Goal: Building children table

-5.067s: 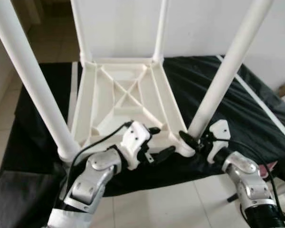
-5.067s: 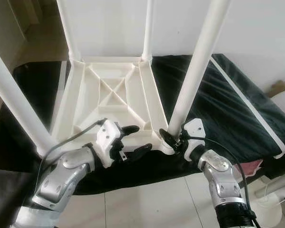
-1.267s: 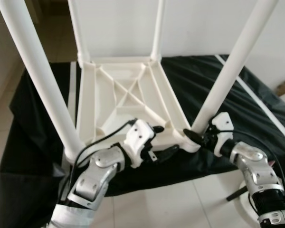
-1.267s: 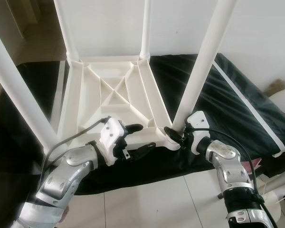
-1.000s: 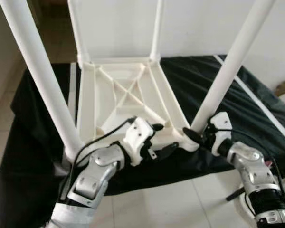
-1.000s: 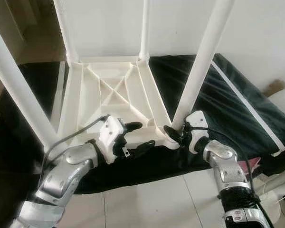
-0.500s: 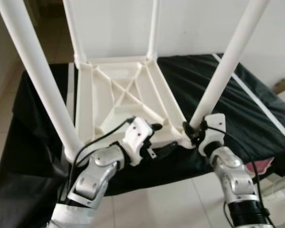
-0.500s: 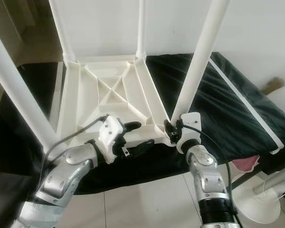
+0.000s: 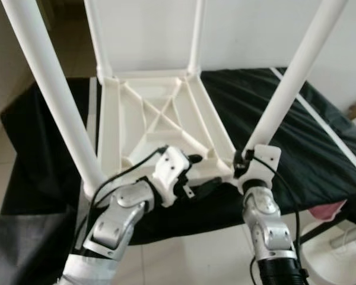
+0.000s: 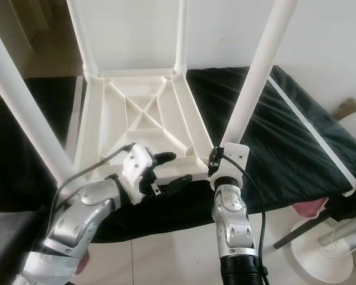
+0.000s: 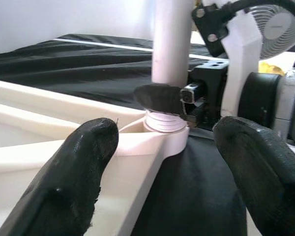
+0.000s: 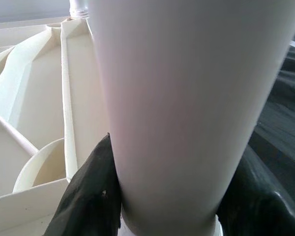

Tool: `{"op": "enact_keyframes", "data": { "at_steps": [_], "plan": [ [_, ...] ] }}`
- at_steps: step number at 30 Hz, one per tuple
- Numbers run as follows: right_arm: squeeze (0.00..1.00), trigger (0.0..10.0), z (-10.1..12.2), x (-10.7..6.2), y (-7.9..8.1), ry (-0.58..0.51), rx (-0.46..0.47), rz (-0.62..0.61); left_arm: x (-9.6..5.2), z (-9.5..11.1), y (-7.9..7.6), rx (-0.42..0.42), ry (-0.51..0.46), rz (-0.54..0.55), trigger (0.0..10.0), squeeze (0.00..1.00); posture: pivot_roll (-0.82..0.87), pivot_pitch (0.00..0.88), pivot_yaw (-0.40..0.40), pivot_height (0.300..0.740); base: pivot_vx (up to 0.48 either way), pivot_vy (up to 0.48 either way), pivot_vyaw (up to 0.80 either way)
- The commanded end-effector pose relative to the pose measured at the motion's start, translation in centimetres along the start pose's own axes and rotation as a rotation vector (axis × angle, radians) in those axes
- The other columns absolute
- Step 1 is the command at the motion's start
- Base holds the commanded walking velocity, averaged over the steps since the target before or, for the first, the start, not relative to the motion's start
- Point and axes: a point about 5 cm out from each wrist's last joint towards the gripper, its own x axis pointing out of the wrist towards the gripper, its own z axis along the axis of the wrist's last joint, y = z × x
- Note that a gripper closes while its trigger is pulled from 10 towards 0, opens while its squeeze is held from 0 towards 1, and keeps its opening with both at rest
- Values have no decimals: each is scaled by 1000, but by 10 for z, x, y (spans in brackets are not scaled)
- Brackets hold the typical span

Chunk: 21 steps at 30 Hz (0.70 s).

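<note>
Right arm swung inward, right gripper fingers pinching table leg, left gripper spread.

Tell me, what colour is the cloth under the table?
Black. The cloth under the upturned white table shows best in the right eye view.

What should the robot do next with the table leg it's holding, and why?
Probably keep twisting the leg into its corner socket. The right gripper is clamped round its base, screw threads still show above the socket, and the left gripper sits open at the tabletop edge.
</note>
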Motion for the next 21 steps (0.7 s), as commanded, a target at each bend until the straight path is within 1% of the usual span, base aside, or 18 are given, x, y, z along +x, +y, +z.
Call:
{"op": "enact_keyframes", "data": {
  "at_steps": [1, 8, 9, 14, 15, 16, 18, 19, 20, 21],
  "plan": [
    [0, 10000, -16, -6, -2, 88, 23, -37, 1, 1, 1, 1, -4, 18, 10000, 0, -1, 19, -35, 740, 0, 0, 0],
    [8, 10000, -14, -7, -3, 74, 11, -32, -1, 1, 2, 6, -1, 22, 10000, 0, 6, 19, -40, 740, 0, 0, 0],
    [1000, 10000, -13, -7, -4, 67, 10, -32, -1, 1, 3, 7, 0, 25, 10000, 0, 8, 20, -41, 740, 0, 0, 0],
    [1000, 10000, -12, -7, -4, 51, 8, -26, -1, 1, 2, 6, 0, 28, 10000, 0, 10, 20, -42, 740, 0, 0, 0],
    [1000, 10000, -8, -9, -7, 23, 5, 9, -1, 1, 1, 5, 0, 31, 10000, 0, 11, 19, -42, 740, 0, 0, 0],
    [1000, 10000, -8, -9, -7, 23, 5, 9, -1, 1, 1, 5, 0, 31, 10000, 0, 11, 19, -42, 740, 0, 0, 0],
    [1000, 10000, -4, -9, -11, 2, 5, 49, -2, 1, 1, 3, -1, 32, 10000, 0, 11, 20, -41, 740, 0, 0, 0],
    [596, 10000, -3, -10, -12, -1, 2, 98, -2, 1, 1, 2, 0, 32, 10000, 0, 11, 19, -40, 740, 0, 0, 0],
    [596, 10000, -3, -10, -12, -1, 2, 98, -2, 1, 1, 2, 0, 32, 10000, 0, 11, 19, -40, 740, 0, 0, 0],
    [0, 10000, -2, -10, -13, -1, 2, 143, -3, 1, 1, 3, 1, 32, 10000, 0, 11, 20, -40, 740, 0, 0, 0]
  ]
}}
